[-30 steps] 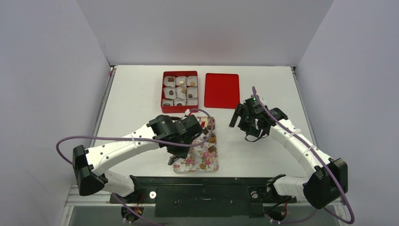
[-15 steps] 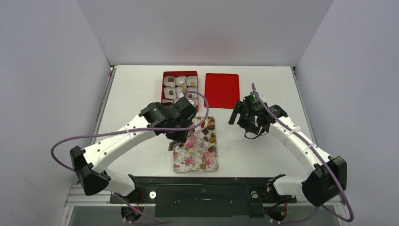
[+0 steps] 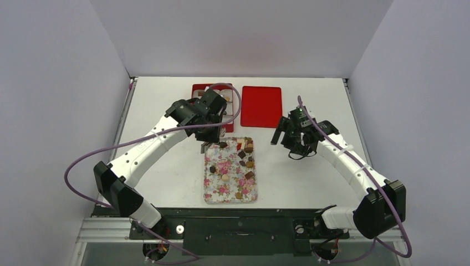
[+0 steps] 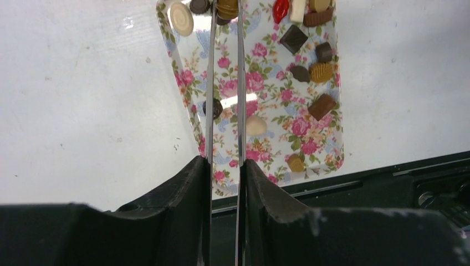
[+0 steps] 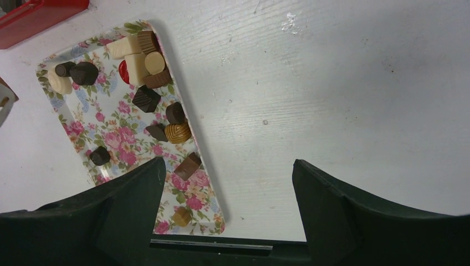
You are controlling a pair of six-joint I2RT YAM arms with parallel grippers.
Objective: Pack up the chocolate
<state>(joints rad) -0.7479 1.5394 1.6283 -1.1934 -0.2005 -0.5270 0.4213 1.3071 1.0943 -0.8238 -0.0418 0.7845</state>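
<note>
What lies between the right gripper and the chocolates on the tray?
Just bare table and the rim of the tray; nothing else. The right wrist view shows it: the open right gripper hangs over table beside the tray's chocolates.

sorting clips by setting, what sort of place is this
Probably a robotics lab test cell, not a kitchen: plain white walls box in a white table, a left arm and right arm are bolted at its near edge, and a floral tray of chocolate looks staged.
</note>
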